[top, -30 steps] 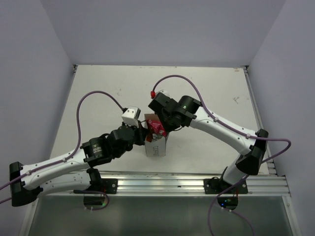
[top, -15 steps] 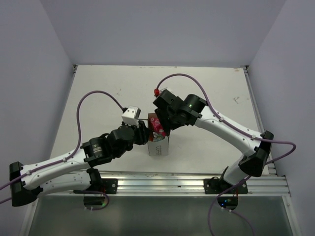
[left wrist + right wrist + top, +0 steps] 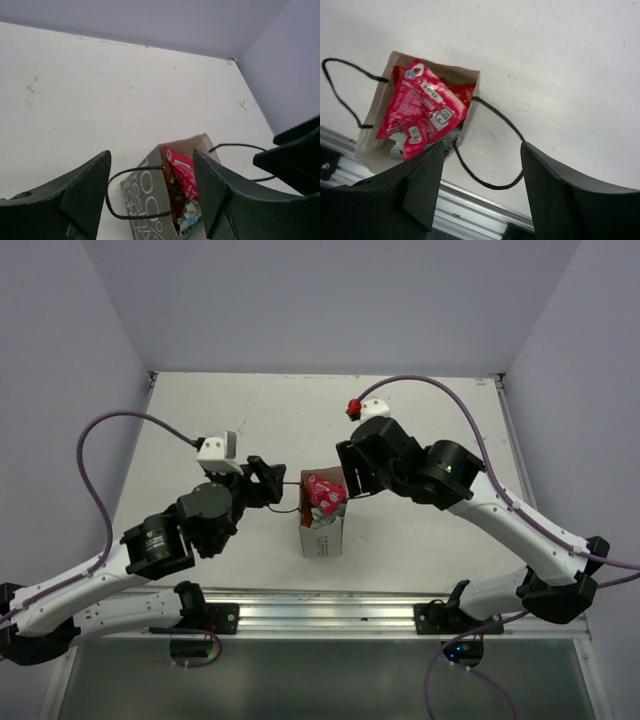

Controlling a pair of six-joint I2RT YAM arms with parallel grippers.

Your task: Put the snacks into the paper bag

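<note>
The white paper bag (image 3: 322, 534) stands upright near the table's front, its black loop handles hanging out to each side. Snacks fill its mouth: a pink packet (image 3: 322, 494) lies on top. In the right wrist view the pink packet (image 3: 420, 112) covers a red-orange packet (image 3: 463, 93) and a pale packet (image 3: 400, 145). My left gripper (image 3: 264, 480) is open just left of the bag, holding nothing. My right gripper (image 3: 352, 474) is open just right of the bag, also holding nothing. From the left wrist, the bag (image 3: 145, 200) shows between the open fingers (image 3: 82, 190).
The aluminium rail (image 3: 330, 615) runs along the near edge just in front of the bag. Purple cables (image 3: 110, 430) arch over each arm. Side walls (image 3: 60, 390) close in the white table (image 3: 320, 410) left, right and behind.
Both grippers were shut at the bag's mouth a second ago; both have opened and drawn back, the left one leftward and the right one to the right. The bag stays standing with the snacks inside.
</note>
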